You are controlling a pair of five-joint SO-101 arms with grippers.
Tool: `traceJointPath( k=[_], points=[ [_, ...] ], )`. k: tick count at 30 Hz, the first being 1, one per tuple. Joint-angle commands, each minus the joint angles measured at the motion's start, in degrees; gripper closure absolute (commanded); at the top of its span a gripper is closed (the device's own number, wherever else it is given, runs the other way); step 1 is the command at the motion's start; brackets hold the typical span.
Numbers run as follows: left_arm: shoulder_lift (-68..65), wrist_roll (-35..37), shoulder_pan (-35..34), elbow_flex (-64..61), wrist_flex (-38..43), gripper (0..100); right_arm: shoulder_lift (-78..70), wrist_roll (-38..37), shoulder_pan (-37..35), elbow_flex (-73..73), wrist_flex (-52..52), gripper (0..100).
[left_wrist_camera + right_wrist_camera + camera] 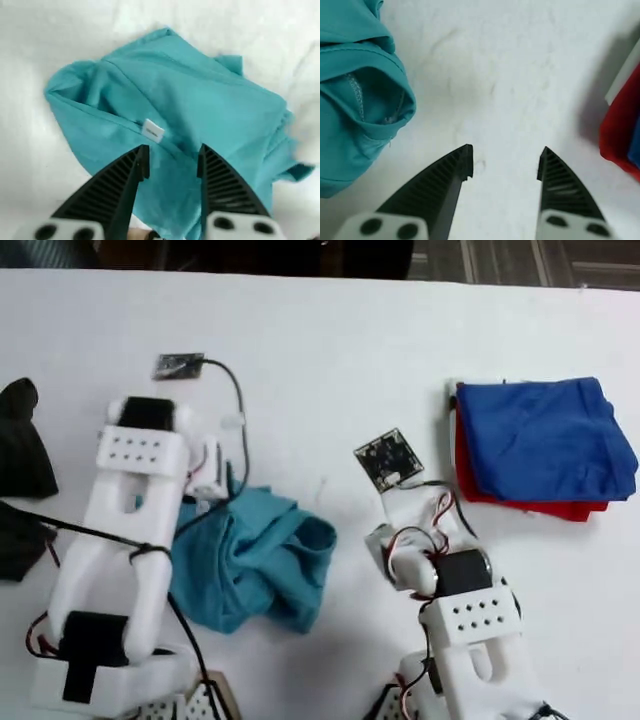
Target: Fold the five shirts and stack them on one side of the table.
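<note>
Black ribbed fingers of our left end effector (173,155) stand apart just over the teal shirt (190,100), which lies crumpled toward the surface's (330,340) edge nearest the arms, left of centre. We judge it light, limp and quick to bunch, so the hem near the white label (153,131) looks the best hold. Our right end effector (506,157), also apart, hangs over bare surface beside it. A folded blue shirt (545,435) tops a red shirt (520,502) by the right edge.

White plastic arms (105,540) carry black servos (465,572) and thin cables (241,400); the left hand (172,162) and right hand (505,162) have ribbed black fingers (120,185).
</note>
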State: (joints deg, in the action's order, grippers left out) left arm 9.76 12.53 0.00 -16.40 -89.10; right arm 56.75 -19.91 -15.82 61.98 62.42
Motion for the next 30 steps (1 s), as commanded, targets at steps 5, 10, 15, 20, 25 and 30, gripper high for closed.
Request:
traceJointPath(
  k=[5, 10, 15, 20, 25, 30],
  points=[
    [0.44, 0.88, 6.77, -3.3, -3.43, 82, 1.1, 0.35, -0.13, -0.7, -1.01, 78.3],
    [0.7, 0.88, 5.54, -4.53, -4.48, 82, 1.1, 0.09, -0.13, -0.7, -1.01, 78.3],
    [0.7, 0.79, 5.45, -4.26, -10.29, 82, 1.01, 0.09, -0.13, -0.7, -1.01, 78.3],
    [0.53, 0.79, 5.45, -4.79, -11.08, 82, 1.1, 0.09, -0.13, -0.7, -1.01, 78.3],
    [0.35, 0.09, 5.36, -4.79, -11.25, 82, 1.1, 0.09, -0.13, -0.7, -1.01, 78.3],
    [0.26, -6.15, 3.69, -7.16, -10.29, 89, 1.1, 0.09, -0.13, -0.7, -1.01, 78.3]
  ],
)
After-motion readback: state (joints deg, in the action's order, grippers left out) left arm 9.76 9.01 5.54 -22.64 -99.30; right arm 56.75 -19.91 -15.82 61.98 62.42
